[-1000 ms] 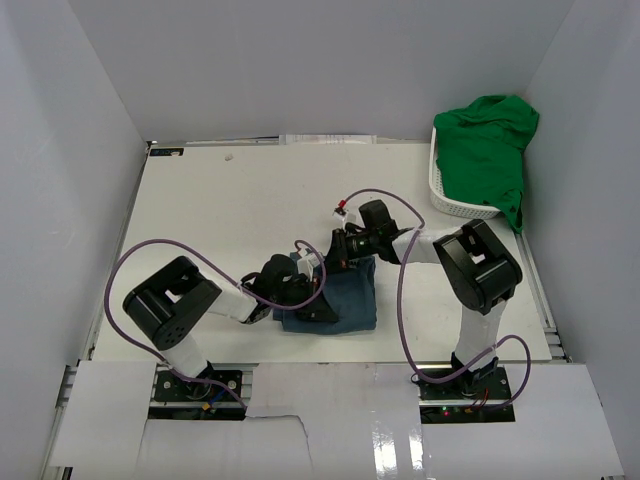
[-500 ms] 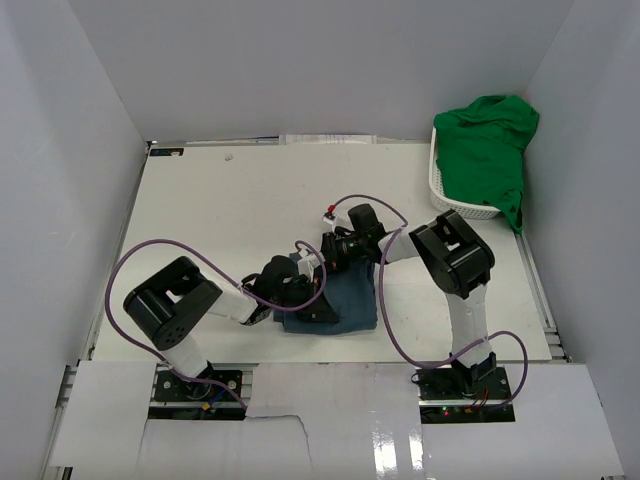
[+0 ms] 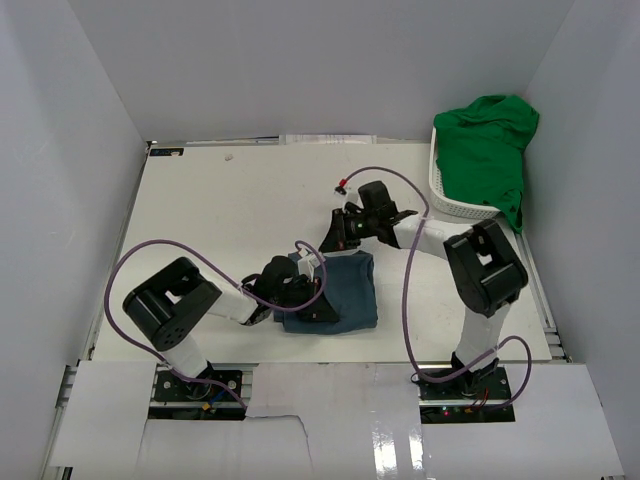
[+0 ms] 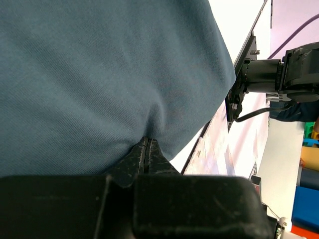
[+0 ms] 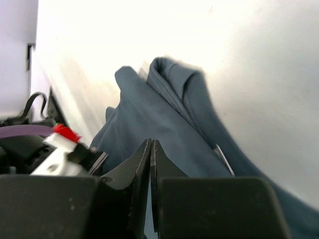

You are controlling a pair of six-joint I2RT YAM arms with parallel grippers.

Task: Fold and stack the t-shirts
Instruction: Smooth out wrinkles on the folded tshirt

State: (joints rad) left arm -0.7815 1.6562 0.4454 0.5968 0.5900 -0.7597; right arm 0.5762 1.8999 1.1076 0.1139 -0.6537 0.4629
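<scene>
The dark slate-blue t-shirt [image 3: 346, 296] lies folded into a small square near the table's front middle. My left gripper [image 3: 298, 292] is near the middle of its front edge. In the left wrist view the jaws [image 4: 146, 141] are shut and the blue cloth [image 4: 99, 74] puckers at their tips. My right gripper [image 3: 337, 234] is shut and empty, just past the shirt's far edge. The right wrist view shows its closed tips [image 5: 150, 142] above the folded shirt [image 5: 164, 119]. The bright green t-shirt [image 3: 486, 145] lies heaped in the white basket [image 3: 452, 206] at the back right.
White walls close in the table on three sides. The right arm's elbow [image 3: 485, 265] stands right of the blue shirt. Purple cables loop over both arms. A thin strip of paper [image 3: 330, 140] lies along the table's far edge.
My right gripper has drawn back from the blue shirt's far edge, toward the back right, and lifted off it. The left gripper and the shirt have stayed put.
</scene>
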